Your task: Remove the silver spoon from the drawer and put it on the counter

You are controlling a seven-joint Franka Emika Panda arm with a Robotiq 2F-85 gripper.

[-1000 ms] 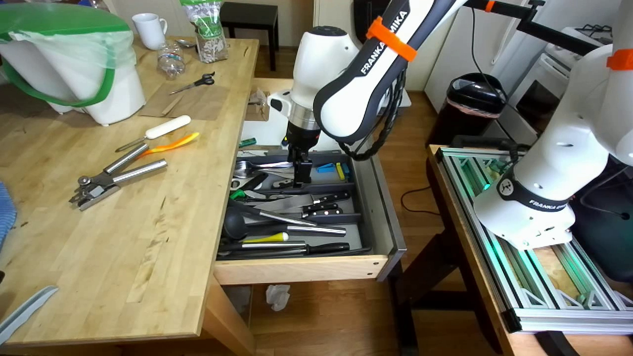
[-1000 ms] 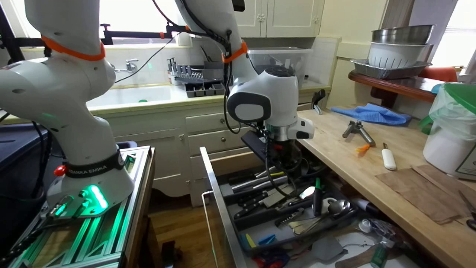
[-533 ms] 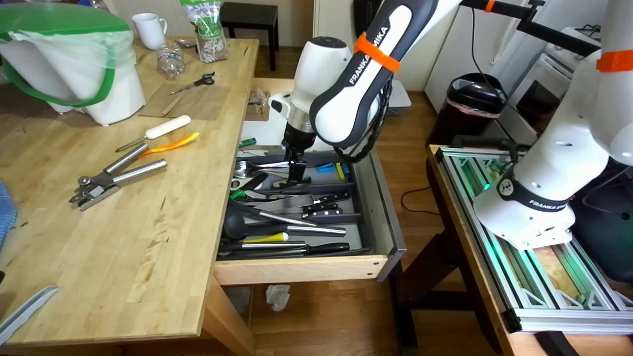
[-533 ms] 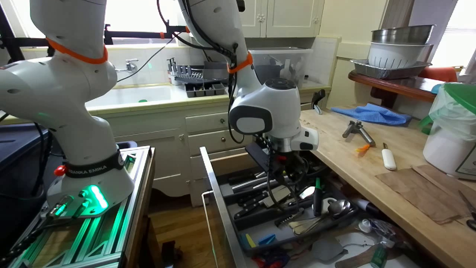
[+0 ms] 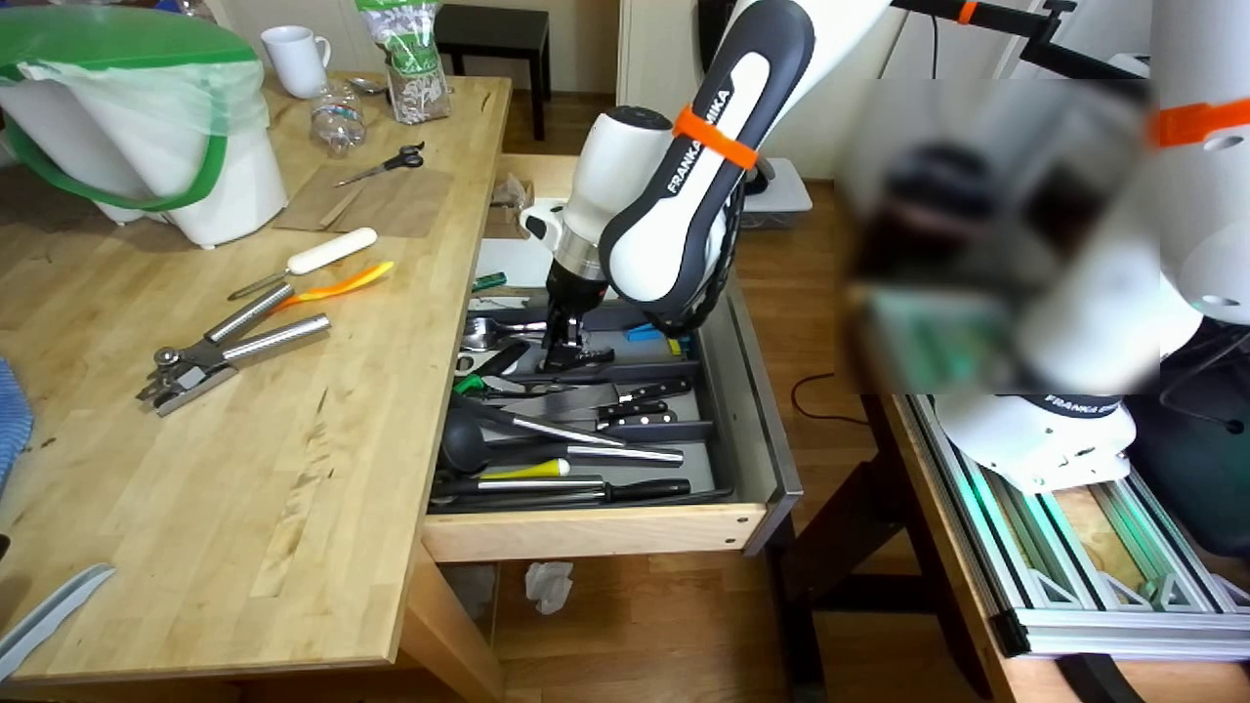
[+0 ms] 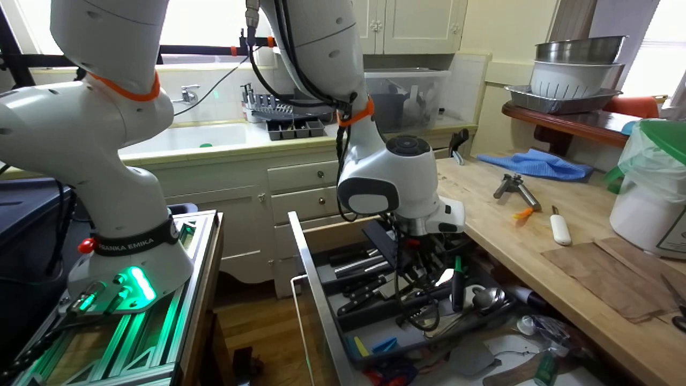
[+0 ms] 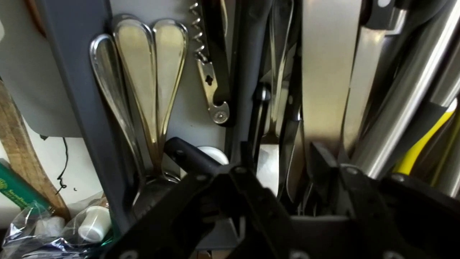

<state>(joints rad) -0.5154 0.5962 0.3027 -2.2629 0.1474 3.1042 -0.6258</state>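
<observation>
My gripper (image 7: 284,158) has its fingers (image 7: 325,172) spread and partly hides the bowls of the silver spoons (image 7: 142,79) in the drawer (image 5: 586,534). Blur smears part of the arm (image 5: 649,234) in an exterior view; I read "FRANKA" beside its orange strap (image 5: 715,138).

Window (image 6: 214,21), eleven o'clock in an exterior view: overexposed. Blurred patch (image 5: 996,234), two o'clock in an exterior view.

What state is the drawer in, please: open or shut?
The drawer is open: both exterior views show it jutting past the counter, tray exposed.
</observation>
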